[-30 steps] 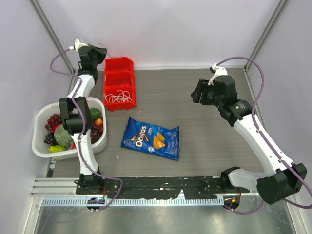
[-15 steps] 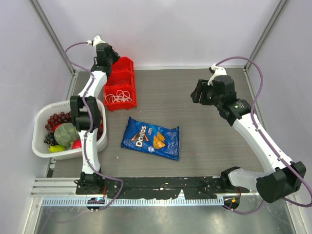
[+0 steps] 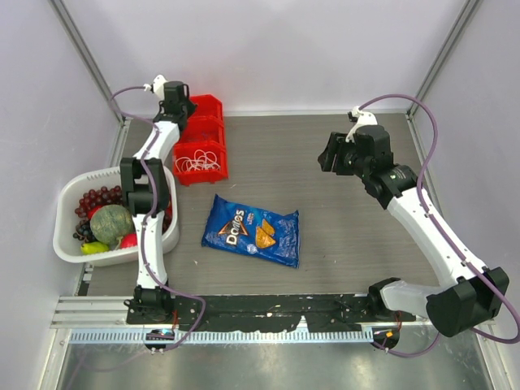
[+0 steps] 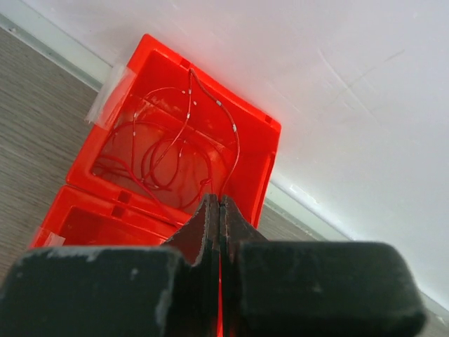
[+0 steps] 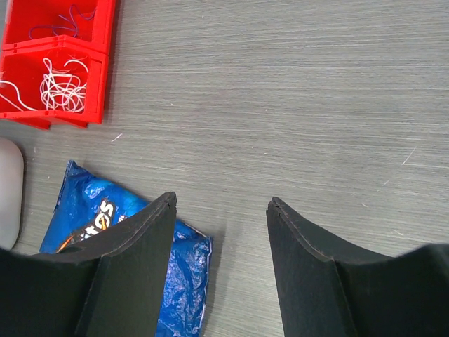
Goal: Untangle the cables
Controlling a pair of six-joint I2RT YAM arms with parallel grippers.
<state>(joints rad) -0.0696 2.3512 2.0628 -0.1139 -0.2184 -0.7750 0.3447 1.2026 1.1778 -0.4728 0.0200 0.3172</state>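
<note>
**At the bench's [image 3: 349,244] far-left corner: cables sorted in red bins [image 3: 203,177]**

Left pincer [image 4: 219,201], tips pressed together, clamped a red cable [image 4: 184,133] rising from the farthest bin. White cables [image 3: 199,161] lay coiled in the nearest bin. Right pincer [image 5: 221,201] hung above the bench, jaws apart, holding nothing.

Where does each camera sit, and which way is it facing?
Top external: high behind the bases, looking down on the table; both arms, left end effector and right end effector, show.
Left wrist: on the left arm, facing the far red bin and red cable, which reaches its shut fingers.
Right wrist: on the right arm, facing down at the table; its open fingers show.
Shared: top external and right wrist both see the chip bag and white cables.
</note>
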